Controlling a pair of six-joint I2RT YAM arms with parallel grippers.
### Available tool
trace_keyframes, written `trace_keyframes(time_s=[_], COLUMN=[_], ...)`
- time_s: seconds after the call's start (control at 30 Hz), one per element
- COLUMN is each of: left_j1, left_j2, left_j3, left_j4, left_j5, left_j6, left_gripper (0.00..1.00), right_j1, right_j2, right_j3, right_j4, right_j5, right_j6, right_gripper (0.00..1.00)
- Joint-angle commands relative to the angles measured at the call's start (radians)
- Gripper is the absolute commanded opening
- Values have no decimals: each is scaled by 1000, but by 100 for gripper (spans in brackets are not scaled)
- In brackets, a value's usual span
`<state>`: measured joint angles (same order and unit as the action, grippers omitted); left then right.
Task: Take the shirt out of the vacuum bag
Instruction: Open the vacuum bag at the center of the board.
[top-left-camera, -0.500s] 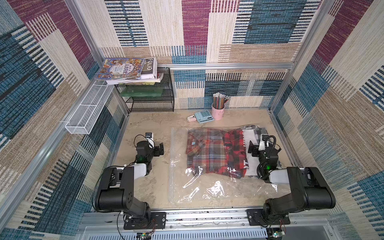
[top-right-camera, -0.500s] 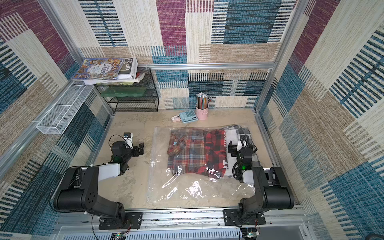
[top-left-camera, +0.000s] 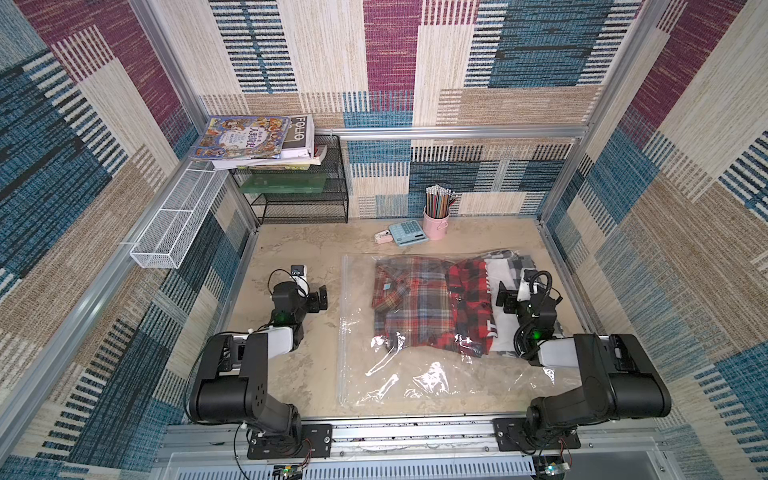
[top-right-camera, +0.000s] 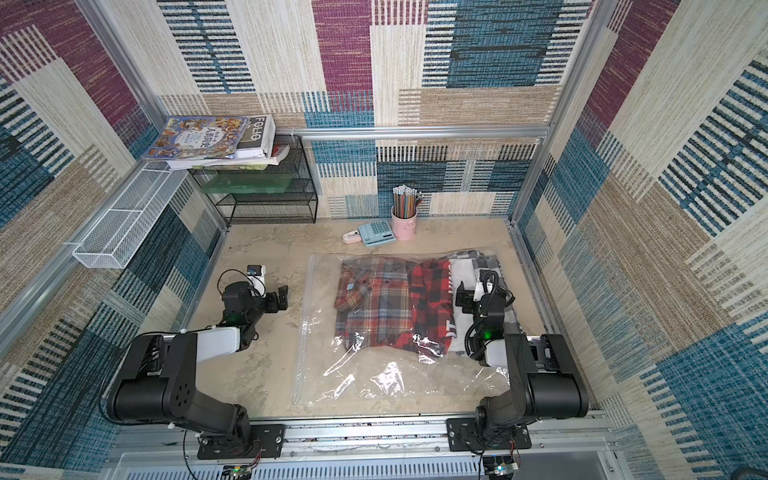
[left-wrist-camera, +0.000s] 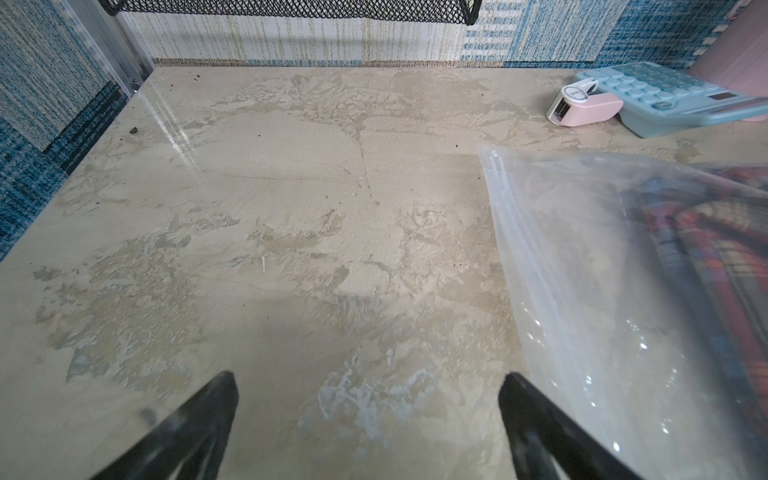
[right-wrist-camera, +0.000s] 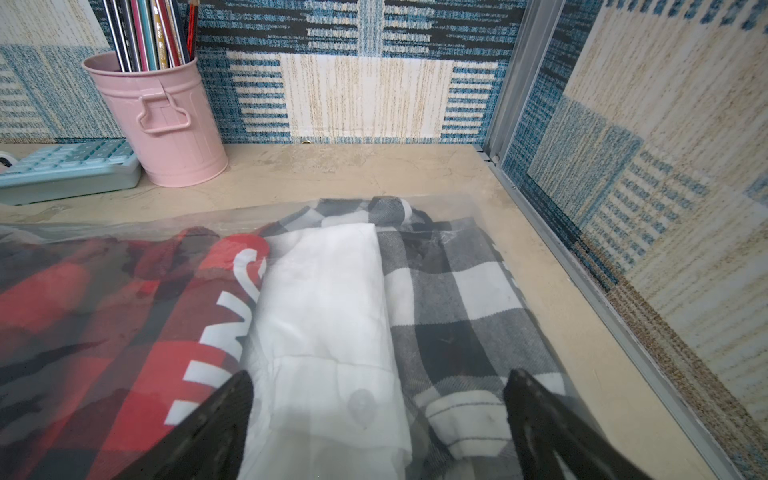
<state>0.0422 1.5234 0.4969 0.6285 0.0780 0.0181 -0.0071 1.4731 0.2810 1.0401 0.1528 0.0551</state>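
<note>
My left gripper sits low over the bare table, jaws spread wide. In its wrist view the two black fingers frame only stone-patterned surface. Just to its right lies the vacuum bag, flat on the table. The near edge of the bag, the one with parallel ridged lines running along it, comes close beside the gripper's right-hand finger. From the top views I see a strip of table between gripper and plastic, so they are near but apart.

Inside the bag, going rightward, I see a muted plaid shirt. A red-and-black checked shirt overlaps it. After that comes a white folded garment lying on a grey-and-white checked shirt. All of them are packed toward the far half of the bag. The half nearer the arm bases is slack, shiny plastic.

My right gripper hangs over the bag's right end, above the white and grey-checked cloth, its jaws also wide apart. In its wrist view the fingers straddle the white garment, seen through the film. I cannot tell whether the tips touch the plastic.

Behind the bag, against the back wall, stand a blue calculator and a pink cup of pencils, both clear of the bag.
</note>
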Motion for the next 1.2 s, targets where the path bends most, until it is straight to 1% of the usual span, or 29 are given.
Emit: trace_keyframes(time_s=[0.0, 0.13, 0.17, 0.2, 0.23, 0.27, 0.3, 0.37, 0.47, 0.53, 0.57, 0.63, 0.73, 0.8, 0.87, 0.93, 1.07, 1.17], left_j1=[1, 2, 3, 2, 1, 1, 0, -2, -5, -6, -6, -6, -6, -6, -10, -14, -16, -18], left_j2=[-2, -6, -14, -44, -71, -85, -101, -135, -137, -116, -105, -89, -93, -114, -153, -209, -314, -350], left_j3=[0, -2, -8, 27, 105, 193, 260, 347, 509, 617, 657, 707, 696, 624, 537, 452, 365, 310], left_j4=[6, 6, 26, -61, -225, -368, -461, -554, -757, -931, -1005, -1123, -1221, -1233, -1233, -1239, -1335, -1351], left_j5=[13, 15, 37, 79, 94, 85, 76, 105, 91, 118, 158, 258, 422, 561, 633, 657, 605, 595], left_j6=[0, -1, 11, 27, 39, 32, 8, -45, -193, -296, -351, -440, -569, -668, -732, -756, -735, -743], left_gripper=[100, 100, 100, 100, 100, 98, 98, 98, 98, 97, 95, 94, 92, 91, 87, 85, 83, 78], right_j1=[0, -6, -6, 0, 5, 11, 14, 26, 75, 120, 145, 190, 288, 346, 390, 441, 549, 604], right_j2=[-1, 0, -7, -30, -58, -80, -91, -107, -138, -160, -167, -177, -183, -188, -188, -181, -156, -124], right_j3=[1, 6, 1, 16, 60, 133, 206, 305, 402, 459, 494, 554, 639, 685, 717, 742, 788, 819], right_j4=[22, 11, 19, -26, -120, -265, -392, -568, -747, -857, -920, -1026, -1182, -1270, -1340, -1394, -1465, -1484], right_j5=[2, -18, -21, -1, 12, 35, 58, 76, 97, 105, 114, 92, 74, 30, -39, -90, -124, -151], right_j6=[-9, -9, -13, -12, -14, -2, 17, 57, 103, 121, 140, 165, 190, 219, 271, 303, 354, 412], right_gripper=[96, 95, 96, 96, 96, 96, 96, 96, 96, 96, 96, 96, 96, 96, 96, 96, 96, 96])
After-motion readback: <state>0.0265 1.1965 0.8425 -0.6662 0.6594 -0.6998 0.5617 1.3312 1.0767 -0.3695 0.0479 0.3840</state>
